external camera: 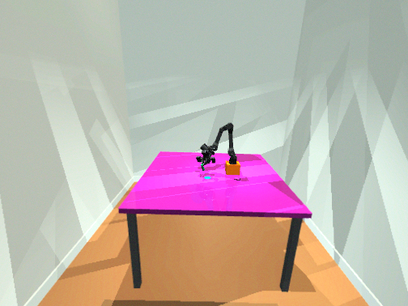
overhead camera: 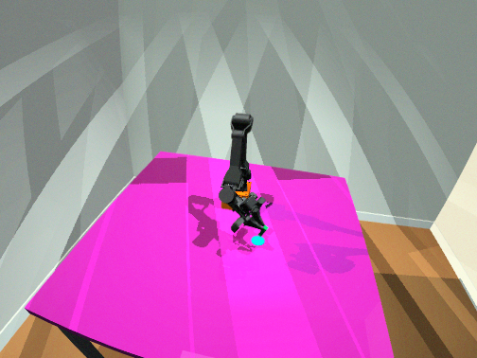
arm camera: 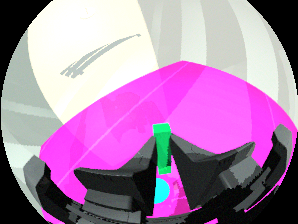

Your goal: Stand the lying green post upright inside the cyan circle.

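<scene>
The black gripper (overhead camera: 265,230) (external camera: 203,165) (arm camera: 162,137) pinches the slim, square-ended green post (overhead camera: 266,228) (external camera: 202,166) (arm camera: 162,134) above the magenta table (overhead camera: 142,265) (external camera: 170,198) (arm camera: 215,95), near the flat cyan circle (overhead camera: 257,241) (external camera: 207,177) (arm camera: 161,191). The fingers partly hide post and circle in the wrist view; the post's exact tilt is hard to tell.

Magenta table (overhead camera: 156,265) (external camera: 214,198) (arm camera: 115,120) on dark legs (external camera: 134,251); orange block (overhead camera: 243,191) (external camera: 232,168) on top; wood-brown floor (overhead camera: 412,294) (external camera: 210,259).

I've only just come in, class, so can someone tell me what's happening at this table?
A robot arm has a green post shut in its hand. It is holding the post above the magenta table, close to a cyan circle. The post has not been set down in the circle or let go.
</scene>
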{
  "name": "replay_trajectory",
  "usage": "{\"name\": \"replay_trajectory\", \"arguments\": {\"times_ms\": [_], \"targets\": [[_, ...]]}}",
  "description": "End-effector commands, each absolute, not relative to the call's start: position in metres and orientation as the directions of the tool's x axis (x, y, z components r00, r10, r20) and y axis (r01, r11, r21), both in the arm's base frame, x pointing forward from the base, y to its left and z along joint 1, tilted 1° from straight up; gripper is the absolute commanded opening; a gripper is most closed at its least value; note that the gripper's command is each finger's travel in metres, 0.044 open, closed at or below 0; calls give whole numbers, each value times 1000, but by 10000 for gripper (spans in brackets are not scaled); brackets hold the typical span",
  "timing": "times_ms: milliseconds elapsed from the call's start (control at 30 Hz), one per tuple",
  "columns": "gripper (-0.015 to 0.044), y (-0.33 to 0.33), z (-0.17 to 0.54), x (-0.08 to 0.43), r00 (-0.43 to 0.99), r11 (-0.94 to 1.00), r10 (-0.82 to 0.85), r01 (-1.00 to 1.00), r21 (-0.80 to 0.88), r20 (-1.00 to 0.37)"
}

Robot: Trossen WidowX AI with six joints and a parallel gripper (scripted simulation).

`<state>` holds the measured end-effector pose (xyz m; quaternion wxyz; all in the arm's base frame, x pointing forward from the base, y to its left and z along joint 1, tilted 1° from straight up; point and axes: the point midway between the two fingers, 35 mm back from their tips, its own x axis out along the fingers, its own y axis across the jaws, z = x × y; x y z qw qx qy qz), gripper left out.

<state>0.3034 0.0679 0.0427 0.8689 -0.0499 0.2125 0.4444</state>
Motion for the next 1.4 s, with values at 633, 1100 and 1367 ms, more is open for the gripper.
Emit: {"name": "replay_trajectory", "arguments": {"times_ms": [633,1100,1367], "targets": [[23,62,49,285,533,576,793,-813,81,-295],[23,59,55,272,537,559,814,-828,48,-224],[23,58,59,265,535,549,824,-836,26,-185]]}}
